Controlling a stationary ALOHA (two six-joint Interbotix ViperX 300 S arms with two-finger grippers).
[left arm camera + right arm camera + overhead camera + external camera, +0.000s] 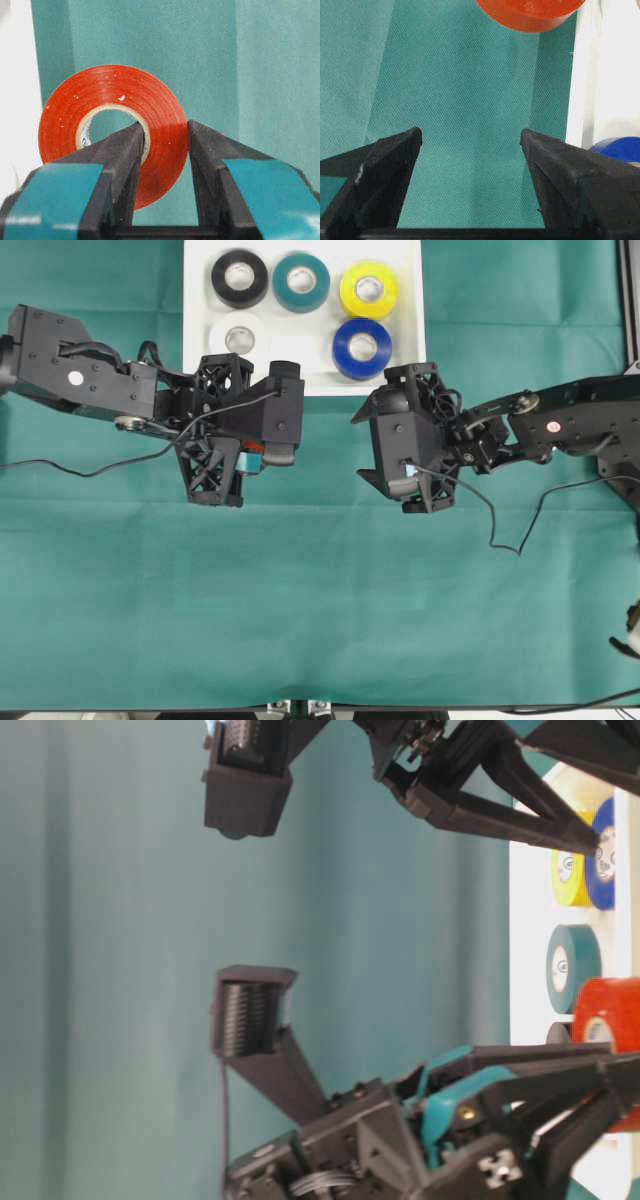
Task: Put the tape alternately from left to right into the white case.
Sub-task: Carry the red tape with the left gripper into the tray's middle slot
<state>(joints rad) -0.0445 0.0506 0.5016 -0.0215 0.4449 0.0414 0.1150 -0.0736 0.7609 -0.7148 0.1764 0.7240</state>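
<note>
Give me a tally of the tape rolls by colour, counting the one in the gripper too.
Glossy black tape roll: 1
Teal tape roll: 1
Yellow tape roll: 1
White tape roll: 1
Blue tape roll: 1
Red-orange tape roll, pinched by the left gripper: 1
Total: 6

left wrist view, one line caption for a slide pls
Left gripper shut on the red-orange tape roll, one finger through its core, above the green cloth.
</note>
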